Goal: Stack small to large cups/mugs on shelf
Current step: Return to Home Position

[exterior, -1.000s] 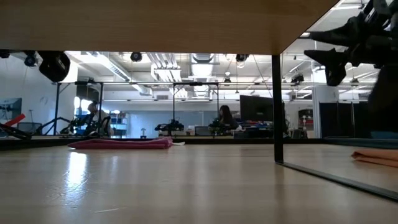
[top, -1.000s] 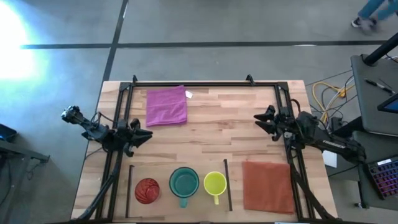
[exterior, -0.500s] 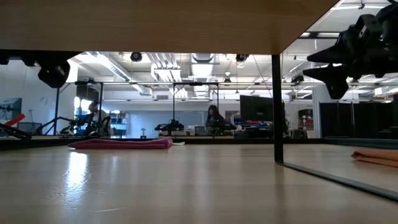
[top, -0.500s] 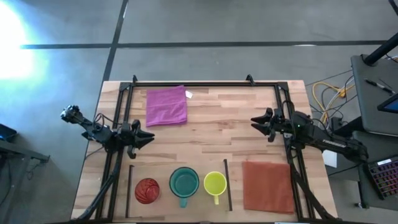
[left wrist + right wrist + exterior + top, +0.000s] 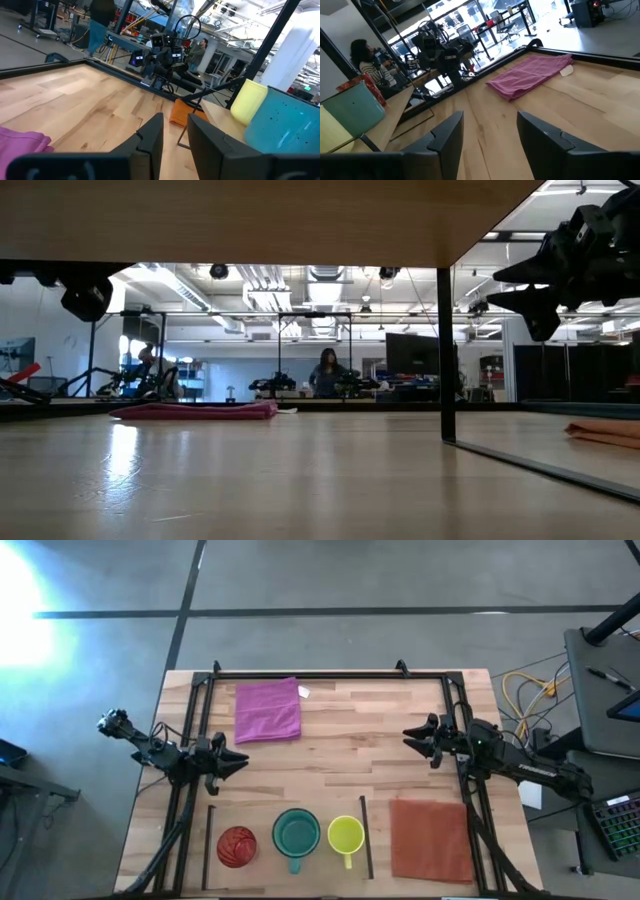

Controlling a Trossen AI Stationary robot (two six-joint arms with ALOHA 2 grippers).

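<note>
— Well, how would you take hold of what is on the shelf (image 5: 262, 818), if any of it needs moving?

— All three look like light, stiff plastic, smooth enough to slip and unlikely to break. The teal mug (image 5: 296, 833), the widest by my eye, I would pinch across its rim wall or take by the handle, which points away from the pink cloth (image 5: 268, 710). The red cup (image 5: 237, 846) shows no handle, so the rim is the only place. The yellow mug (image 5: 346, 834) looks the narrowest; rim or handle again. Empty and light, any of them could tip if nudged from the side.

— Where do they stand?

— In one row on the shelf (image 5: 400, 780), between the black strips (image 5: 209, 845): red cup, teal mug, yellow mug, each apart from its neighbour, none inside another. The widest is in the middle, so I would not call that row sorted by size.

— And the count?

— One table, two arms, one brown mat (image 5: 430, 838) just beyond the strip on the yellow mug's side, one cloth at the far end, two mugs, one cup, two strips.

— The grippers?

— Both are well away from the row and hold nothing. The right gripper (image 5: 408, 738) hangs over the mat's side of the table with fingers (image 5: 447, 137) partly open. The left gripper (image 5: 240, 762) is over the opposite side, fingers (image 5: 150, 137) parted by a narrow gap.
</note>
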